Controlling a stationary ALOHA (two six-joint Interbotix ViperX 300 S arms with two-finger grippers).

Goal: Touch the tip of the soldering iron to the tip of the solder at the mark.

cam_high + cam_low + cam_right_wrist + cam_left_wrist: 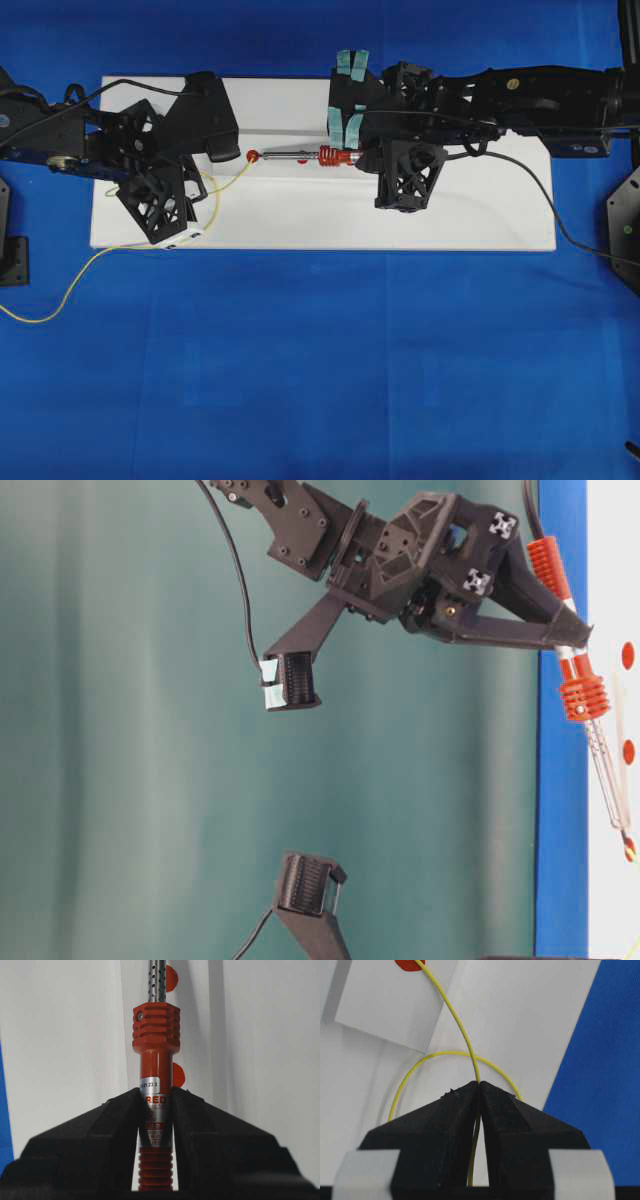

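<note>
The soldering iron (318,156) lies level over the white board (450,215), pointing left. My right gripper (357,156) is shut on its red-orange handle (156,1072), behind the ribbed collar (156,1027). The iron's point reaches a red mark (253,156). The solder (214,200), a thin yellow wire, runs from that mark down-left and off the board. My left gripper (479,1082) is shut on the solder (455,1020), which crosses the red mark (407,964) at the frame's top edge. Whether the two tips touch cannot be made out.
The iron's black cord (540,190) trails right off the board onto the blue cloth (320,380). Two more red dots (178,1075) lie under the iron. Solder slack (60,290) curls over the cloth at left. A raised white card (395,1005) sits under the mark.
</note>
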